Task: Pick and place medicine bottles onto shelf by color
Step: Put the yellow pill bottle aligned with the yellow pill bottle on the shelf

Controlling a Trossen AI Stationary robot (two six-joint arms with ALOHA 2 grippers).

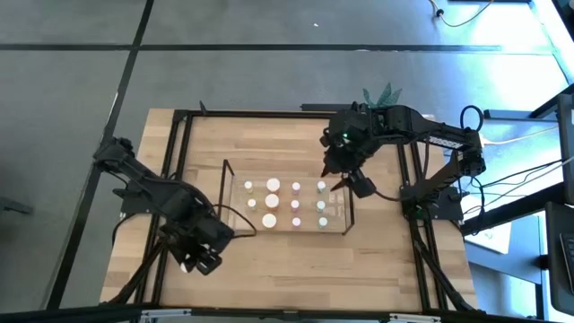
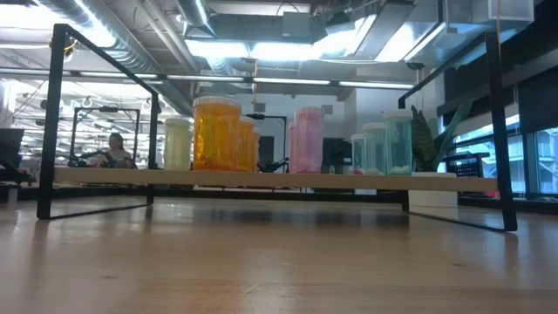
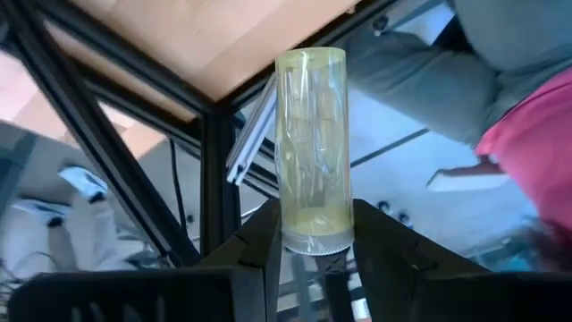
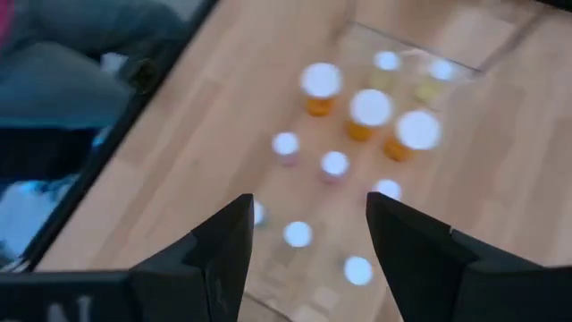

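The clear shelf [image 1: 334, 212] stands mid-table with several white-capped bottles on it. In the low view they stand in groups: whitish [image 2: 177, 144], orange [image 2: 216, 133], pink [image 2: 307, 139], green [image 2: 388, 146]. My left gripper [image 1: 193, 263] is over the table's near left part, shut on a pale yellowish clear bottle [image 3: 311, 143]. My right gripper [image 1: 339, 177] hangs open and empty above the shelf's right end, and its wrist view looks down past the fingers [image 4: 308, 241] on the white caps [image 4: 370, 107]. My left gripper pinches the pale bottle between its two fingers at its cap end [image 3: 314, 240], one finger [image 3: 264, 246] on each side. The bottle sticks out past the fingertips, along the fingers. It touches nothing else that shows.
A black metal frame [image 1: 178, 170] runs around the tabletop, with bars near both grippers. A green plant [image 1: 378, 93] stands at the far edge behind the right arm. A person [image 3: 527, 134] shows beyond the table's edge in the left wrist view. Bare wood [image 1: 296, 265] lies in front of the shelf.
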